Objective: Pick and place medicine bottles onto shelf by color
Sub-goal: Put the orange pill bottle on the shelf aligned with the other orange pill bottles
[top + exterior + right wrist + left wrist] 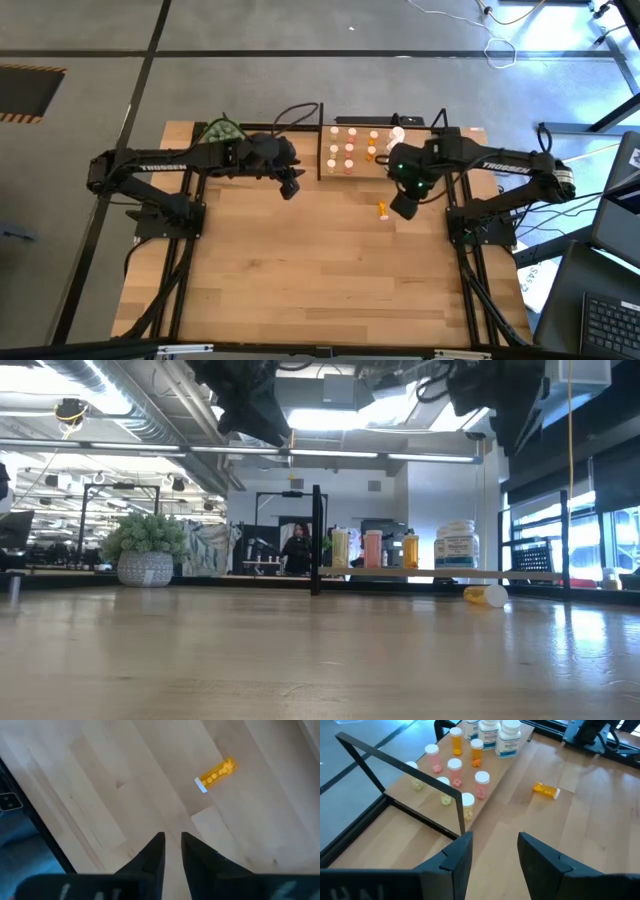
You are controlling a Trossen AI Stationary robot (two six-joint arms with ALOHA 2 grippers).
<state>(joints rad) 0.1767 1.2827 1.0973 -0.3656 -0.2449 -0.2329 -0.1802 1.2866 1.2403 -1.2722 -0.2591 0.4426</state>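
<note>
Shelf (352, 148): worktop's far edge, bottles (454, 766) standing | orange bottle (383, 209): lying on worktop near shelf | right tool (171, 845): narrow gap, empty, above it | left tool (492, 852): spread, empty.

A robotics lab in an open-plan office is indicated: a pale wooden bench (300, 270) is set on grey concrete floor (300, 90), with exposed ceiling ducts (130, 410), trailing cables (505, 45) and laptops (610, 320).
</note>
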